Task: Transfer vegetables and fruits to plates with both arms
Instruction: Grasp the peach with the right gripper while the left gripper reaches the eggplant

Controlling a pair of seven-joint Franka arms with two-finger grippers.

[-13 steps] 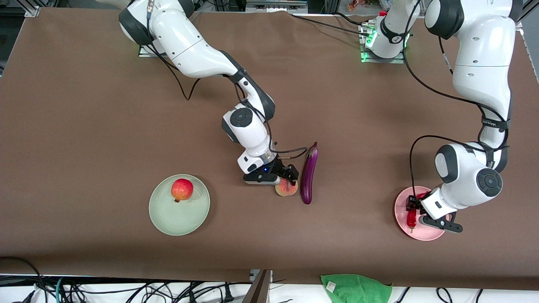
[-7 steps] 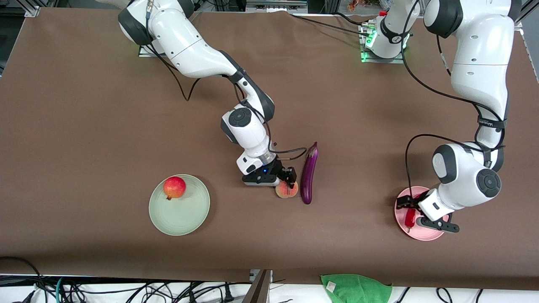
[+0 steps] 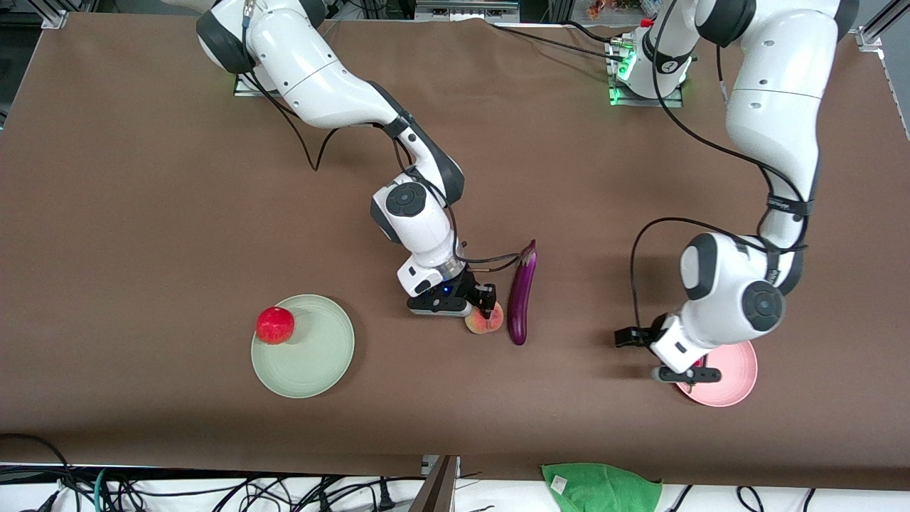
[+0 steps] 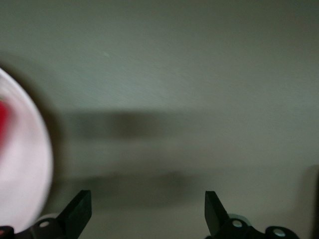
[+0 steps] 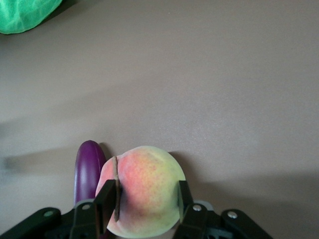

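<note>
Only a small logo band on the left arm's forearm carries writing, too small to read. Between the right gripper's (image 5: pixel 147 199) pinching jaws sits the peach (image 3: pixel 484 321), resting on the brown table (image 3: pixel 142 178); the purple eggplant (image 3: pixel 522 293) lies just beside those jaws. The left gripper (image 4: pixel 148 211), jaws spread wide and holding nothing, hangs over bare table next to the pink plate (image 3: pixel 732 387). On that plate the red chili (image 4: pixel 3 122) shows only as a blurred sliver. The pomegranate (image 3: pixel 275 325) rests on the mint plate's (image 3: pixel 306 363) rim.
</note>
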